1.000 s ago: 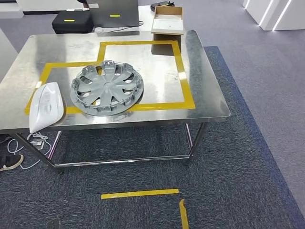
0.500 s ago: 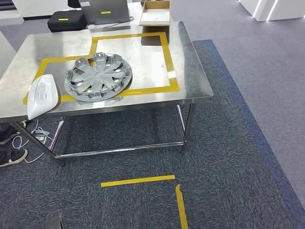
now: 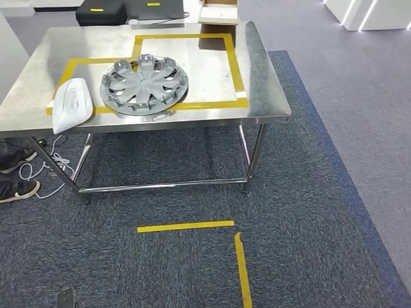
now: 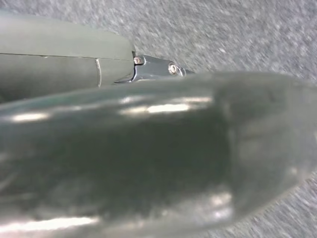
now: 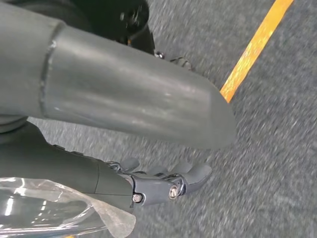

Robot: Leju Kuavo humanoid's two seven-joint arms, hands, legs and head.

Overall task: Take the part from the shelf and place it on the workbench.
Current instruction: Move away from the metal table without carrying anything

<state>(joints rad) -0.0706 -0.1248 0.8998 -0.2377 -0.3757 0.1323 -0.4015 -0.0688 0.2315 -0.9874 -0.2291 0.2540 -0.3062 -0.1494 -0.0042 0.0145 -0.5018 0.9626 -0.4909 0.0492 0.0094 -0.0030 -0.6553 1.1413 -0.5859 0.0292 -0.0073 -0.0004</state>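
A steel workbench [image 3: 264,83] marked with a yellow tape outline [image 3: 236,64] stands ahead in the head view. On it lies a grey wheel cover [image 3: 144,85], face down, inside the outline. A white moulded part [image 3: 72,104] rests at the near left edge, overlapping the tape. My left hand [image 4: 149,148] hangs over grey carpet with its thick thumb close to the camera; the finger that shows lies straight, and nothing is in the hand. My right hand [image 5: 164,183] also hangs above the carpet, fingers stretched out and apart, holding nothing.
Yellow tape strips [image 3: 185,226] mark the dark carpet in front of the bench. A cardboard box [image 3: 219,13] and black cases [image 3: 101,11] sit behind the bench. A person's shoes [image 3: 17,189] and white cables [image 3: 48,170] lie by the left bench legs.
The whole picture has shifted, so the camera has moved: the bench now sits higher and a little smaller in view. The wheel cover and white part keep their places on the bench.
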